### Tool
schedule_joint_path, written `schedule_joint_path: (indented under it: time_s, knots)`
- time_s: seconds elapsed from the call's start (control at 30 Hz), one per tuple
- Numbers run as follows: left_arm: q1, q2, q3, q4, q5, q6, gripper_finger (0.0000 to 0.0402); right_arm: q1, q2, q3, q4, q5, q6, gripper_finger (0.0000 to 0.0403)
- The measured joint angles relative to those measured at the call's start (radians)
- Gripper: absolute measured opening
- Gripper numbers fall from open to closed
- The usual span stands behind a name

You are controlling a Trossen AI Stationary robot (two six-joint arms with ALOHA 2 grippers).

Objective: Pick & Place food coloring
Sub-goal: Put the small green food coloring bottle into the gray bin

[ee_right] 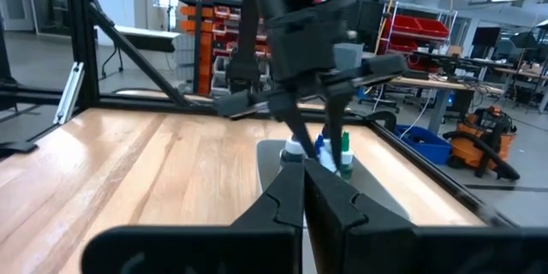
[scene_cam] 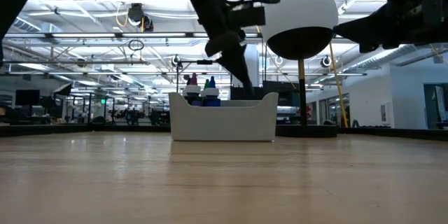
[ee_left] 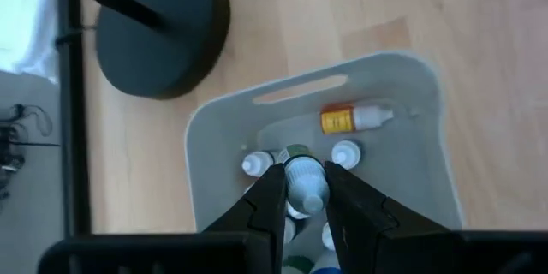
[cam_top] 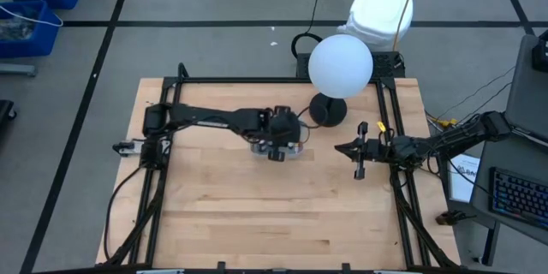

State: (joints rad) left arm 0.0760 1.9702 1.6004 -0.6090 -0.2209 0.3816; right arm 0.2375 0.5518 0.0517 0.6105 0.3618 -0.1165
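My left gripper hovers over a grey tray near the table's middle, shut on one small food coloring bottle with a white cap. The tray's floor holds more food coloring. One bottle with an orange label lies on its side, and white-capped ones stand upright. From table height, coloured bottle tops stick up above the tray's rim. My right gripper waits shut in the air at the table's right side, pointing at the tray. My left gripper pinches the small bottle between its two fingers, just below the white cap. The fingers slant down from the table's left side. The bottle stands roughly upright, cap up, over the tray's inside. I cannot tell whether its bottom touches anything.
A large white globe on a black stand with a round base sits just behind and right of the tray. A black frame runs along the table's edges. Bare wood lies toward the near edge.
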Motion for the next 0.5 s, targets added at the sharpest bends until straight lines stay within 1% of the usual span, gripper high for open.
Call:
schedule_joint_path:
  time_s: [0.2, 0.37, 0.5]
  knots:
    - [0.041, 0.056, 0.048, -0.044, 0.062, 0.014, 0.0072, 0.000, 0.000, 0.000, -0.022, 0.000, -0.005, 0.0000]
    - [0.060, 0.087, 0.049, -0.046, 0.068, 0.030, 0.0072, 0.000, 0.000, 0.000, -0.017, 0.001, -0.024, 0.0000]
    - [0.066, 0.106, 0.049, -0.047, 0.092, 0.036, 0.0072, 0.000, 0.000, 0.000, -0.009, 0.001, -0.027, 0.0000]
